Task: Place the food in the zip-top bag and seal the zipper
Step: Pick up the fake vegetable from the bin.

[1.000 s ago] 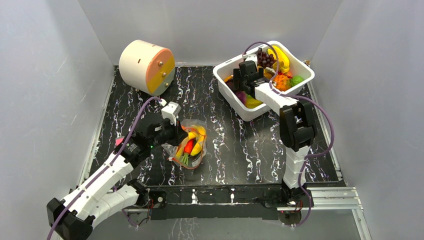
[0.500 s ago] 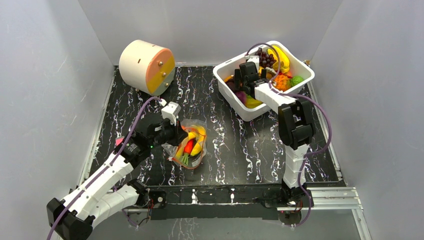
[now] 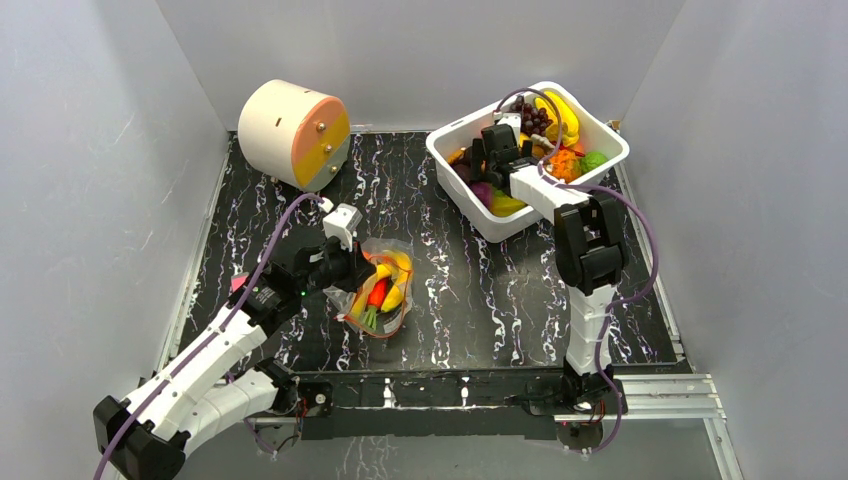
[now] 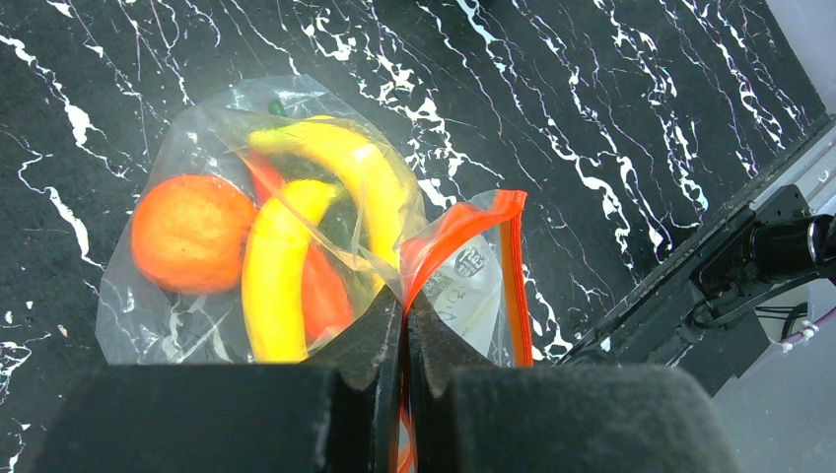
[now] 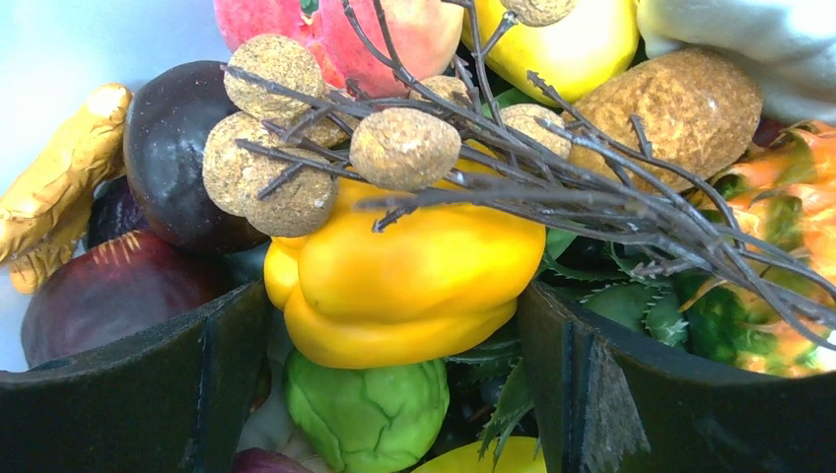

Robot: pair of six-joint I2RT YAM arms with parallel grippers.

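A yellow toy pepper [image 5: 409, 281] lies in the white tub [image 3: 478, 212] at the far right of the tabletop [image 3: 450, 290]. It sits squarely between the spread fingers of the right gripper [image 5: 389, 305], its broad side spanning the gap from one finger to the other. A twiggy cluster of brown fruit [image 5: 404, 148] rests across its top, and a green piece [image 5: 365, 414] lies just beside it. The right arm is the nearer to this food, and a straight closing looks enough to take the pepper, though the twigs may come with it. Well apart, toward the near left, the zip-top bag [image 4: 463, 286] lies partly filled, with the left gripper [image 4: 404, 315] clenched on its orange-red zipper [image 4: 511, 266].
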